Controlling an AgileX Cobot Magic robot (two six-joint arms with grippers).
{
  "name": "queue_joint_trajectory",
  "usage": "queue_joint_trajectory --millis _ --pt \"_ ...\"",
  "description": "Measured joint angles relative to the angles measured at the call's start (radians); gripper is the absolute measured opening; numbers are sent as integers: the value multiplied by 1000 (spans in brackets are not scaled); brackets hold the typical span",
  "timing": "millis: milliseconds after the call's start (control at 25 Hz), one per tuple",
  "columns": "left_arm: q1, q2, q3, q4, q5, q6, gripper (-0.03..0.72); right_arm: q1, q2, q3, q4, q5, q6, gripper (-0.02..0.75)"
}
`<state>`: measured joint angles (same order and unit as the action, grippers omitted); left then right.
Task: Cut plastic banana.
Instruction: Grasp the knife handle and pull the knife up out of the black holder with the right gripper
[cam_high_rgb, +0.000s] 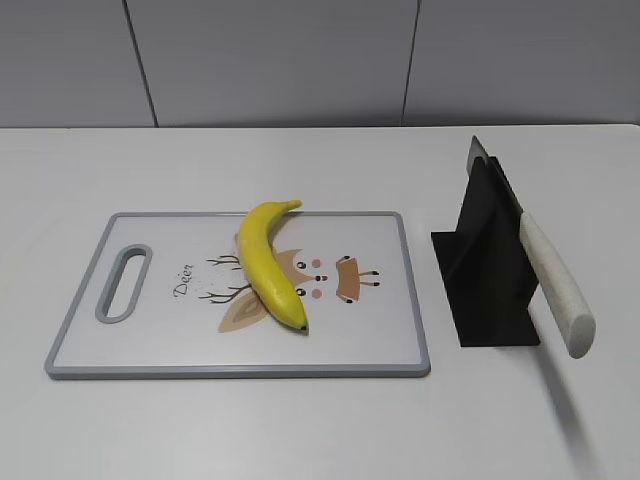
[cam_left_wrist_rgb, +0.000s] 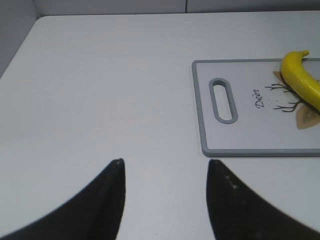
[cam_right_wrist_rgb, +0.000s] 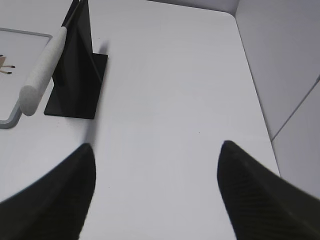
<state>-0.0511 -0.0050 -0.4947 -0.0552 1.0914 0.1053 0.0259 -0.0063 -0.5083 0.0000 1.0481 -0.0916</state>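
Note:
The plastic banana (cam_high_rgb: 268, 262) is bright yellow and curved. It lies whole on a white cutting board (cam_high_rgb: 150, 345) with a grey rim and a deer drawing; its stem end shows in the left wrist view (cam_left_wrist_rgb: 300, 75). A knife with a white handle (cam_high_rgb: 556, 282) rests in a black stand (cam_high_rgb: 485, 270) right of the board; both show in the right wrist view, the knife (cam_right_wrist_rgb: 44, 70) on the stand (cam_right_wrist_rgb: 80, 75). My left gripper (cam_left_wrist_rgb: 165, 162) is open and empty over bare table left of the board (cam_left_wrist_rgb: 250, 149). My right gripper (cam_right_wrist_rgb: 157, 145) is open and empty, right of the stand. Neither gripper shows in the exterior view.
The white table (cam_high_rgb: 320, 430) ends at a grey panelled wall behind. The table's right edge and a side wall (cam_right_wrist_rgb: 280, 60) lie close to my right gripper. The board's handle slot (cam_high_rgb: 122, 283) is at its left end.

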Motion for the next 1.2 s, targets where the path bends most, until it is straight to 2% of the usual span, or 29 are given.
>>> queue_joint_trajectory --millis 1200 --pt "0 0 0 0 0 0 509 0 0 -6 -7 -13 0 589"
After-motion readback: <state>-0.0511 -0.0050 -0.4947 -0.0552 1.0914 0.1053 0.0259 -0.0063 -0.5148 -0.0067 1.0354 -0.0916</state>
